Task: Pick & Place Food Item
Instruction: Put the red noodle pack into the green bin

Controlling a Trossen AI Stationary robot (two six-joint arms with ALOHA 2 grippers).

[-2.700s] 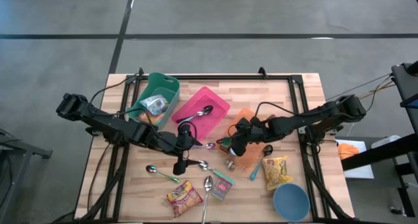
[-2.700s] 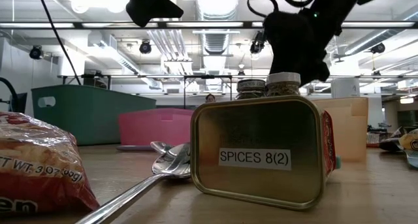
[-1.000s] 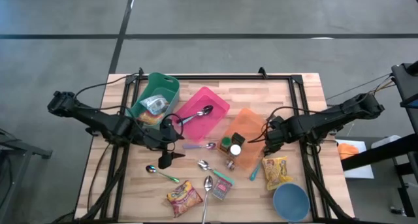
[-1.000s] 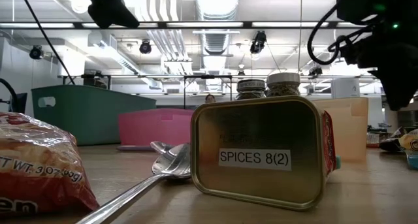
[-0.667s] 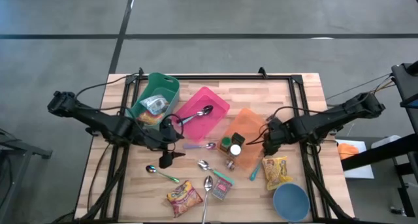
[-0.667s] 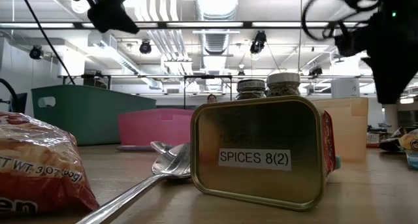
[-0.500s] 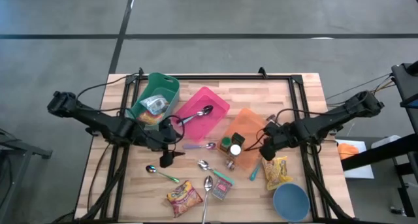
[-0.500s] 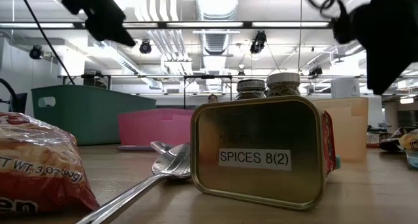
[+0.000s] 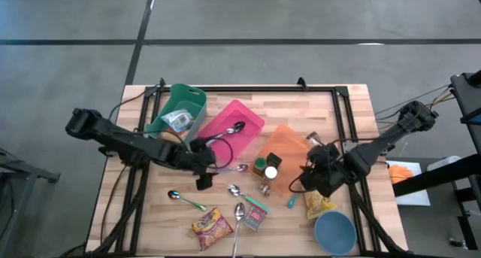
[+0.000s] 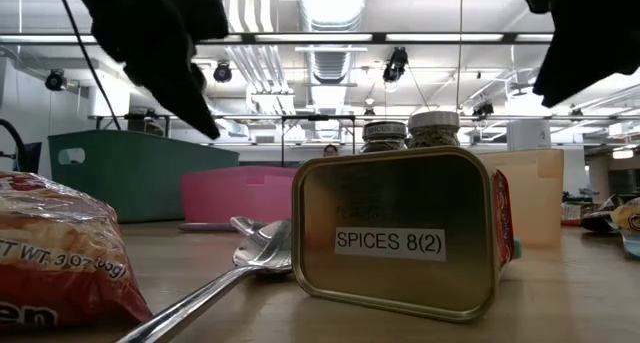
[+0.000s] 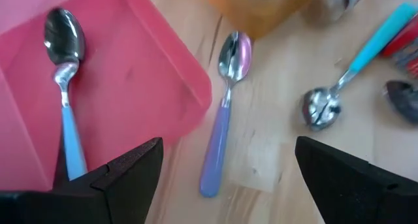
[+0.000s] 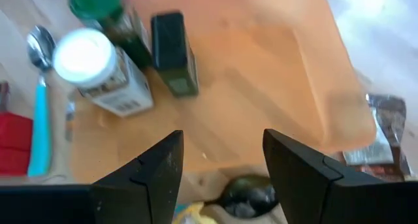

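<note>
Wooden slatted counter (image 9: 338, 107), cluttered. Orange plastic bin (image 9: 289, 149) holds three spice jars; yellow noodle packet (image 9: 319, 204), likely a food item, lies flat just beside it, partly under the right pincer (image 9: 310, 184), fingers part-spread, empty. Left pincer (image 9: 201, 175) hovers spread wide near the purple-handled spoon (image 11: 224, 106), also empty. Risk: the black spoon (image 12: 243, 192) by the packet gets pinched along with it; the slick wrapper may slip.

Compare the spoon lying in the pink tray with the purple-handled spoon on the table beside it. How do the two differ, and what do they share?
The blue-handled spoon lies inside the pink tray; the purple-handled spoon lies on the bare wooden table, just outside the tray's corner. Their handle colours differ: light blue against purple. Both have shiny metal bowls, and both lie flat.
</note>
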